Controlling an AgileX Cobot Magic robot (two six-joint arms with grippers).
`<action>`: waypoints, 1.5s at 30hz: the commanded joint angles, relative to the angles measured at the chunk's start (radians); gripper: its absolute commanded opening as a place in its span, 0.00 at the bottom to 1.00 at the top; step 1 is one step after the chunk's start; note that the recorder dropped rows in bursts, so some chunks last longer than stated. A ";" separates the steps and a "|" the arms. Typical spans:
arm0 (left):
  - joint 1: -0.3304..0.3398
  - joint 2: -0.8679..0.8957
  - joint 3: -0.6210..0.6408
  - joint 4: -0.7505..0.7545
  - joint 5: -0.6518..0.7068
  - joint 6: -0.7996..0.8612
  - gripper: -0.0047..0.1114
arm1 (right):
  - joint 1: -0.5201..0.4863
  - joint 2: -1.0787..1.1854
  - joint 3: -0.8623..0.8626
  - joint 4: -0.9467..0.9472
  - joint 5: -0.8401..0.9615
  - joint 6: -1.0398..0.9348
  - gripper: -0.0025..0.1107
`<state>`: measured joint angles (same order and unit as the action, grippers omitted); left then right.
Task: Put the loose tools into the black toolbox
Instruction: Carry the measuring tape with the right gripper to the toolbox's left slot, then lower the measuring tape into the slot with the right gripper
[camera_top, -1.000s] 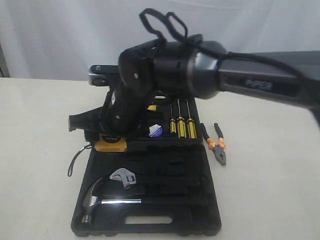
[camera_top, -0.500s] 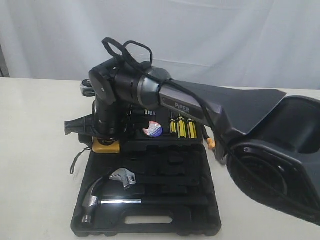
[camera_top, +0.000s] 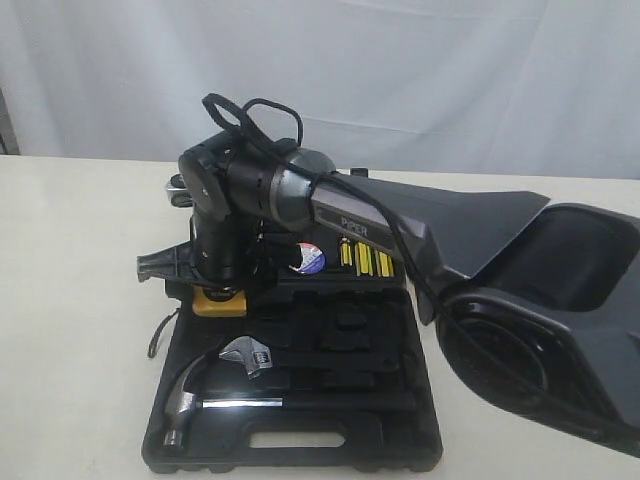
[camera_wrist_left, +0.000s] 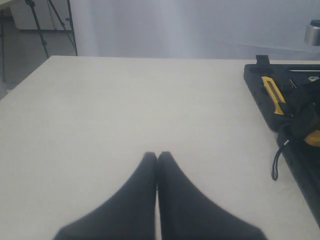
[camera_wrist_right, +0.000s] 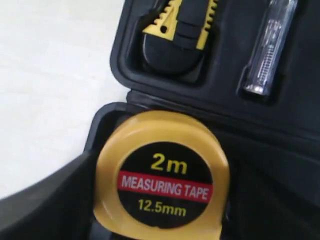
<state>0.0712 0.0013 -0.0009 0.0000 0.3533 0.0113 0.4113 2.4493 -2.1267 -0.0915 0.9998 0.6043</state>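
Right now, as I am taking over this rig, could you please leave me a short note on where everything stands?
Left gripper: shut, empty, over bare table beside the black toolbox.
Right gripper: down at the toolbox's left edge near the hinge, apparently gripping the yellow tape measure. I cannot tell whether the tape measure is seated.
Done: the utility knife and black tape roll lie in toolbox recesses.
Left: seat and release the tape measure. The orange-handled pliers are not visible, perhaps hidden behind the right arm; find and pack them.
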 joint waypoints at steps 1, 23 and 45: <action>-0.003 -0.001 0.001 0.000 -0.011 -0.004 0.04 | 0.018 0.013 -0.001 0.032 0.051 -0.015 0.02; -0.003 -0.001 0.001 0.000 -0.011 -0.004 0.04 | 0.057 0.017 -0.001 -0.095 0.073 0.070 0.02; -0.003 -0.001 0.001 0.000 -0.011 -0.004 0.04 | 0.057 0.057 -0.011 -0.151 0.132 0.090 0.02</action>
<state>0.0712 0.0013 -0.0009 0.0000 0.3533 0.0113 0.4733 2.4743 -2.1533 -0.1977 1.0622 0.6955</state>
